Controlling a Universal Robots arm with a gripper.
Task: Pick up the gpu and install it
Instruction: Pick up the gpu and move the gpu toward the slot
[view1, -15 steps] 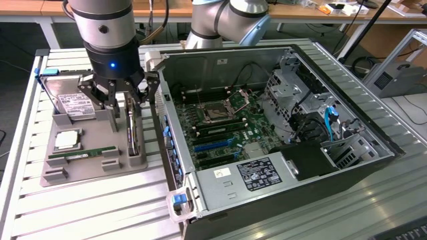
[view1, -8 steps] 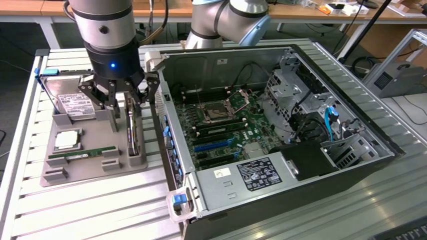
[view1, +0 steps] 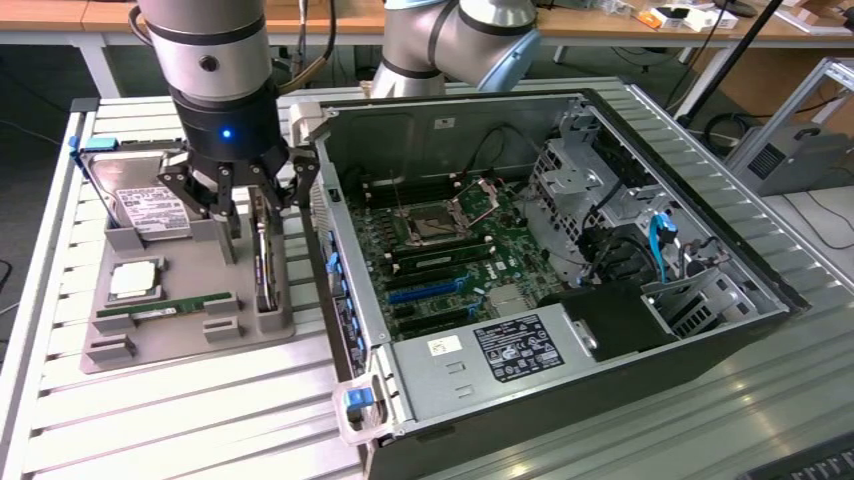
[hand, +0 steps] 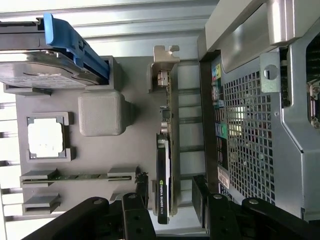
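Wooden desks (view1: 587, 22) stand behind the slatted table (view1: 174, 410).

Counted one graphics card (view1: 267, 268), one hard drive (view1: 147, 205), one processor chip (view1: 134, 280) and one memory stick (view1: 167, 307), four parts in all, on one grey tray (view1: 187, 347). Counted also one open computer case (view1: 747, 275), with one power supply (view1: 497, 350) in it, two robot arms (view1: 214, 60) and one gripper (view1: 254, 237) with two fingers (hand: 133, 220).
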